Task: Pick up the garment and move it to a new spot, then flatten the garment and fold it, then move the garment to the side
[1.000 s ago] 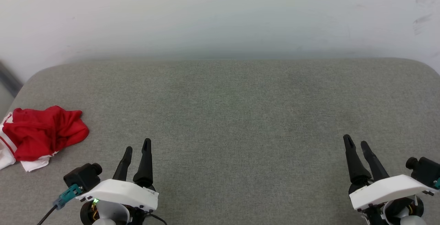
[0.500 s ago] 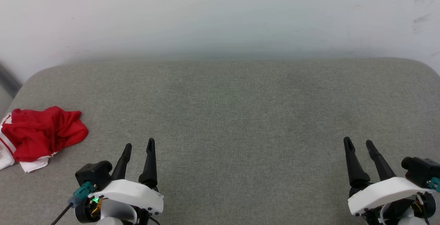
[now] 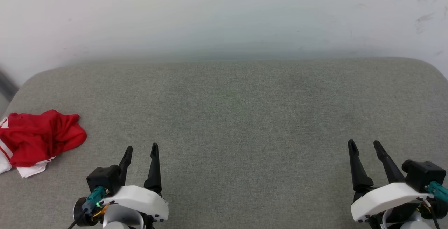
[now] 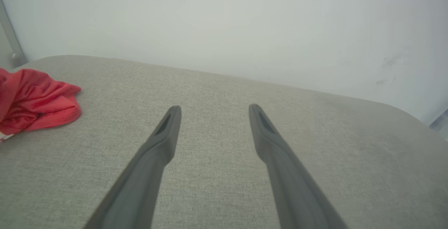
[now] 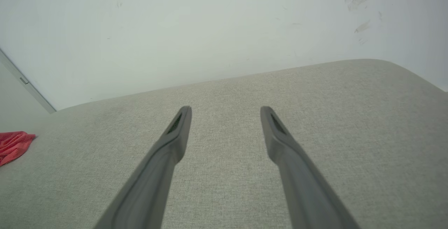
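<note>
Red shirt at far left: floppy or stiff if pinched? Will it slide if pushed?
Probably floppy: the shirt lies crumpled in soft folds, so a pinch would likely lift one layer, the rest hanging. Pushed, it would likely bunch on the grey woven surface rather than slide.

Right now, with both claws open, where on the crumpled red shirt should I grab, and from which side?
On the garment, probably the bunched red fold at its right edge, the side facing the left claw. Come down from that side, jaws across the ridge: the cloth stands up in wrinkles there, while its white parts lie flatter.
</note>
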